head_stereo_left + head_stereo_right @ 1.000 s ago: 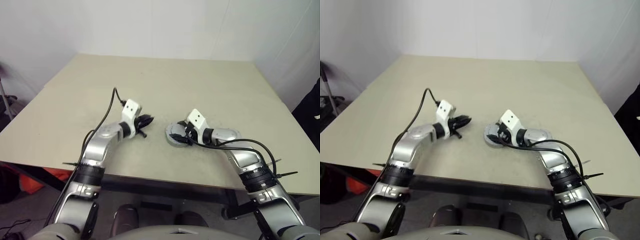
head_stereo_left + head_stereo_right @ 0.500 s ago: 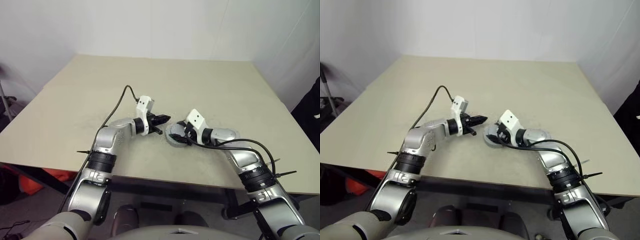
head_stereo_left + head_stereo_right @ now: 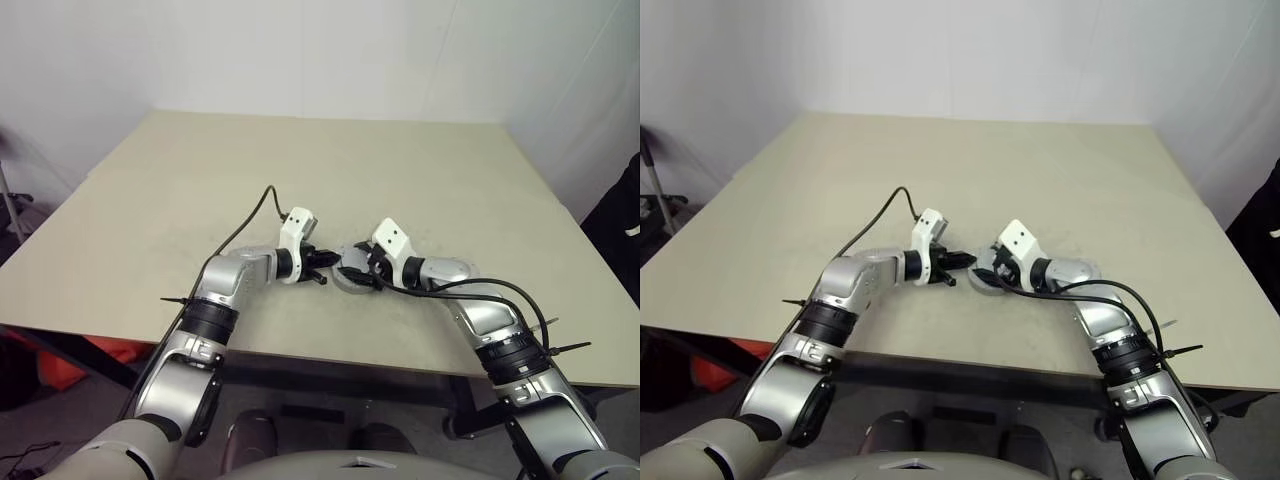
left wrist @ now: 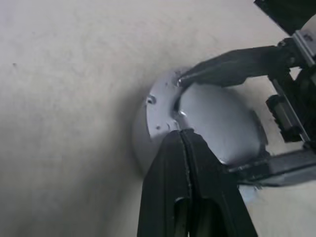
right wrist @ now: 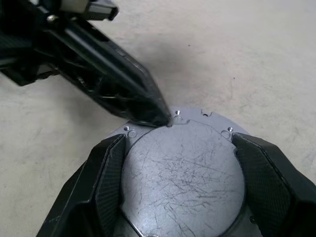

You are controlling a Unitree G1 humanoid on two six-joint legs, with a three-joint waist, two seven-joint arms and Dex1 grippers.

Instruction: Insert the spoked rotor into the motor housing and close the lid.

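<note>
Left hand (image 5: 163,118) swung in | pinched tip touching lid (image 5: 182,163) rim

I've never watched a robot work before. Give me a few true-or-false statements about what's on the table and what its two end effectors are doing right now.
1. The right end effector straddles the round grey lid, one finger on each side. True.
2. The left end effector is wide open. False: its fingers are shut together.
3. The left end effector's tip sits at the lid's edge. True.
4. The lid shows its dark-centred face. False: plain scratched grey faces up.
5. The motor housing stands on a beige table. True.
</note>
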